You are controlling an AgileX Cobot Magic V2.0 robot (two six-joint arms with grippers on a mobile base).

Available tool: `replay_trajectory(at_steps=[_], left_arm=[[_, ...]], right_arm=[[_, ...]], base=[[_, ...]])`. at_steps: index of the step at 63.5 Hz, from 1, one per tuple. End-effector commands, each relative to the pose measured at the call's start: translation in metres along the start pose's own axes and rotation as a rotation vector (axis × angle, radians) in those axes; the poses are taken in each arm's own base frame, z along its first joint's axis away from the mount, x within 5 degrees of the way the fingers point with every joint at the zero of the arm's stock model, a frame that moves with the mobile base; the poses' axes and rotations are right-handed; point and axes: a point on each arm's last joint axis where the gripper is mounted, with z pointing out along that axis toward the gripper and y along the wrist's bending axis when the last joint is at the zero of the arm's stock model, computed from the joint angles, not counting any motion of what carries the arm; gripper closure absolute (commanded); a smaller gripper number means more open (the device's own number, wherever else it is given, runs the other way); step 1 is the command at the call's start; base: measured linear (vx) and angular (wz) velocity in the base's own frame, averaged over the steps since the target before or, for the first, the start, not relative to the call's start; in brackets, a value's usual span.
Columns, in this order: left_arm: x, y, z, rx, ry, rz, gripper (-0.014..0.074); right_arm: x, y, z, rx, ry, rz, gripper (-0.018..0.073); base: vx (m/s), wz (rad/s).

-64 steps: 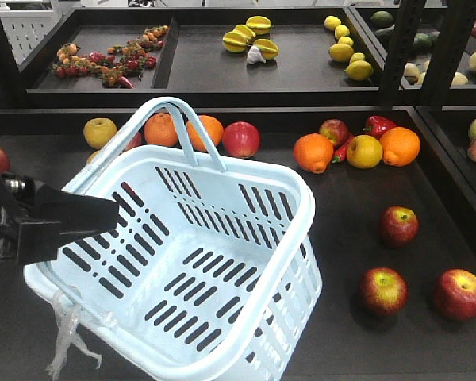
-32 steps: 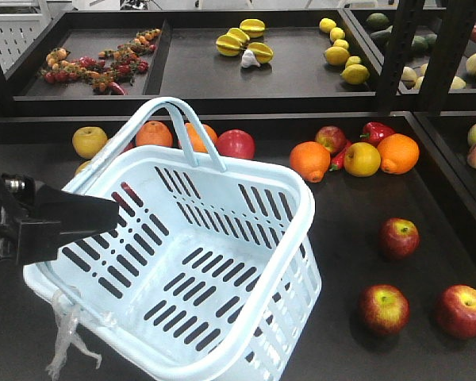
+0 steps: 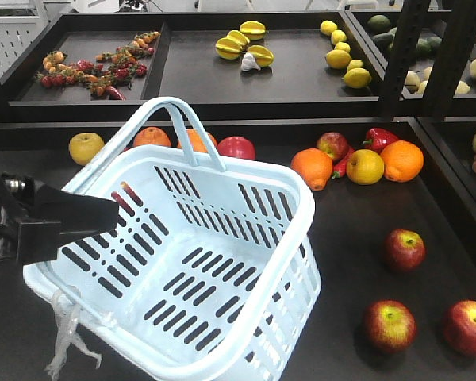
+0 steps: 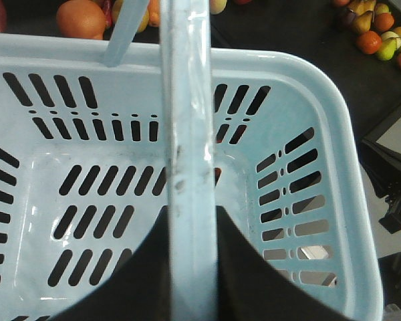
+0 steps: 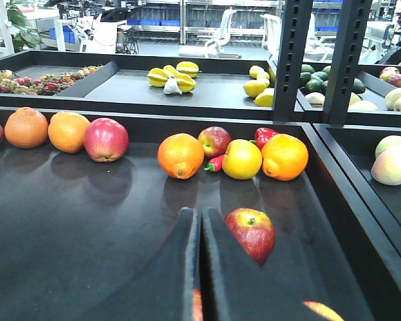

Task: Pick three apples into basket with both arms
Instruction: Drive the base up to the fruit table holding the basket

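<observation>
Pale blue plastic fills the front view: the basket point(image 3: 254, 165) is tilted and empty, its left rim at the left gripper point(image 3: 103, 216). The three apples point(image 3: 389, 325) lie on the dark shelf point(image 3: 349, 214) to the basket's right, well apart from it, and none is inside yet. Oranges point(image 3: 312, 167) line up behind the basket.

From the left wrist, we see the black fingers closed on either side of one basket handle point(image 4: 187, 134) (so this arm is occupied).

From the right wrist, the right gripper point(image 5: 200, 212) shows its jaws drawn to a narrow slit, holding nothing we can make out. The rear apple point(image 5: 251, 233) lies just right of those tips and slightly beyond them. We judge the right arm the nearer one: it would need to open, then shift rightward.
</observation>
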Motion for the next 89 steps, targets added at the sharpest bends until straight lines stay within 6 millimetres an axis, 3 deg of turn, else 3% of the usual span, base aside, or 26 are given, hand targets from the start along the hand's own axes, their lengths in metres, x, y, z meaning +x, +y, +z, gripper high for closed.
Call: replay_trajectory(at_steps=[1, 89], left_arm=[[-0.0135, -0.0098, -0.0105, 0.038, -0.119, -0.014, 0.0603], [-0.0135, -0.0098, -0.0105, 0.038, -0.119, -0.014, 0.0603]], right_arm=[[-0.0027, 0.0002, -0.0001, 0.003, -0.068, -0.017, 0.0561], [-0.0027, 0.0002, -0.0001, 0.003, -0.068, -0.017, 0.0561]], base=[[0.04, 0.00], [0.01, 0.00]])
